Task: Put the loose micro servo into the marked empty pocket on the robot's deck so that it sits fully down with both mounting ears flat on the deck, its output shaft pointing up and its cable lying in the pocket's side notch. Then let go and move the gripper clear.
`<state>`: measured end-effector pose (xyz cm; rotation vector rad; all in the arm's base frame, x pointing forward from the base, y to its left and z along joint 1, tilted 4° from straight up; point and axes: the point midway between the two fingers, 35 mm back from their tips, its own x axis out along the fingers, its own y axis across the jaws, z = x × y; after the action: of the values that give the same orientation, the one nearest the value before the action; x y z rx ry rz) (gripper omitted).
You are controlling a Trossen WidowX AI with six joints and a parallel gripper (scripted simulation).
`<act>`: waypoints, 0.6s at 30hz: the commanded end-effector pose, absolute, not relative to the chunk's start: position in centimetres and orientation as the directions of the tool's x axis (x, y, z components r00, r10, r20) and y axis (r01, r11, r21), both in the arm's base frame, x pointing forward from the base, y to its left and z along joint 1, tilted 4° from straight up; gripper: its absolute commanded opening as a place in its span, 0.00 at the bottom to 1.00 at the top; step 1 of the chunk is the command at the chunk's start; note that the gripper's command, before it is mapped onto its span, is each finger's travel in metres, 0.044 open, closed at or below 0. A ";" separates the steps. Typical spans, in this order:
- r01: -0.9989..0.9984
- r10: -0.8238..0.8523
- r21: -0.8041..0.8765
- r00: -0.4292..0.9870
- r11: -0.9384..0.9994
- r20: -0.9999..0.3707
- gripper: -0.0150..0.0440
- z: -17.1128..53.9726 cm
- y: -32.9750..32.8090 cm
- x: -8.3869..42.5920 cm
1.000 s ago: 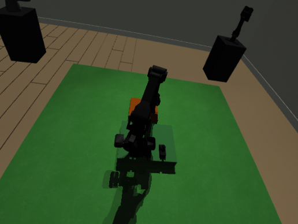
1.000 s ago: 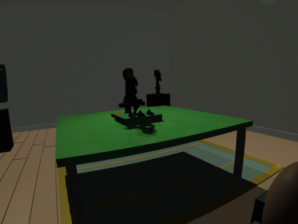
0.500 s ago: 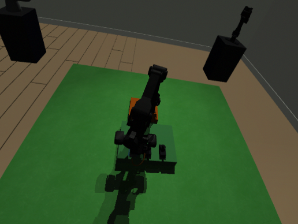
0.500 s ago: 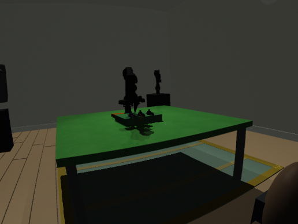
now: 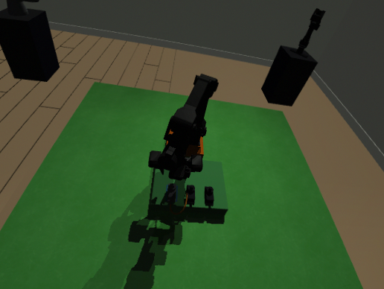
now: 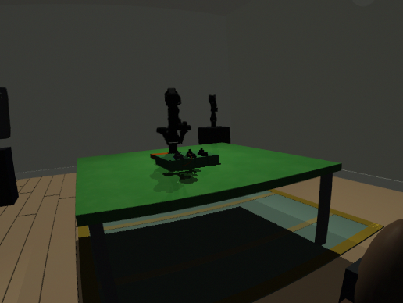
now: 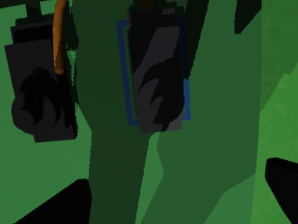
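Note:
The loose micro servo sits within the blue pocket outline on the green deck, output shaft up. In the wrist view its body covers part of the outline; I cannot tell whether both ears lie flat. Its orange cable leaves the far end and loops over to the neighbouring servo; the notch is hidden. My gripper is open and empty, above the deck and back from the servo, touching nothing.
Two other dark servos stand in a row beside it on the deck. An orange tray lies behind the deck, partly under my arm. The deck rests on a green table.

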<state>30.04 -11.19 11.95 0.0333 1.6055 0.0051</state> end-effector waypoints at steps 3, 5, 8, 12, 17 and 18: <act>0.017 0.019 0.019 -0.032 1.000 -0.999 1.00 15.4 -10.9 24.3; 0.017 0.019 0.019 -0.032 1.000 -0.999 1.00 15.4 -10.9 24.3; 0.017 0.019 0.019 -0.032 1.000 -0.999 1.00 15.4 -10.9 24.3; 0.017 0.019 0.019 -0.031 1.000 -0.999 1.00 15.8 -10.9 24.4; 0.020 0.020 0.020 -0.027 1.000 -0.999 1.00 19.1 -10.9 24.6; 0.021 0.021 0.020 -0.026 1.000 -0.999 1.00 19.6 -10.9 24.6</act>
<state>24.53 -10.85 17.37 0.0367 1.6035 0.0013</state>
